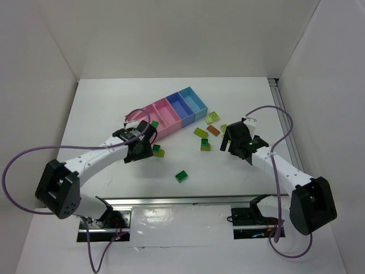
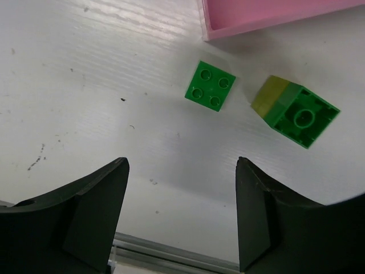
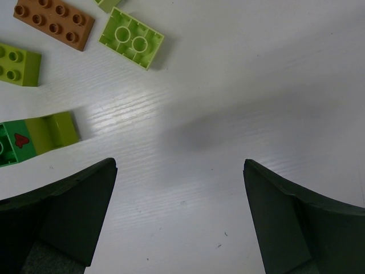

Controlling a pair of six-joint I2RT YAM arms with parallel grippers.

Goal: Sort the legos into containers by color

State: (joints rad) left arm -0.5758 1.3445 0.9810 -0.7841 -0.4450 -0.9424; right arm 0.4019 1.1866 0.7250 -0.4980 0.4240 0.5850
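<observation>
Pink and blue plastic containers (image 1: 171, 114), four joined, are running in a row from near-left to far-right across the bench (image 1: 114, 103), with about ten legos (image 1: 181, 176) lying loose before them. The left hand (image 2: 182, 171) is gaping empty over one flat green square brick (image 2: 210, 85) and one tipped green-and-yellow stack (image 2: 293, 111) near the containers' pink corner. The right hand (image 3: 179, 171) is hanging open, empty, near one orange brick (image 3: 54, 23), long axis slanting down-right, and two loose yellow-green bricks (image 3: 131, 37).

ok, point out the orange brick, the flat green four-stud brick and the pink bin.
orange brick (image 3: 55, 23): right wrist view, studded top face.
flat green brick (image 2: 210, 85): left wrist view, centre among its four studs.
pink bin (image 2: 239, 29): left wrist view, outer wall.
</observation>
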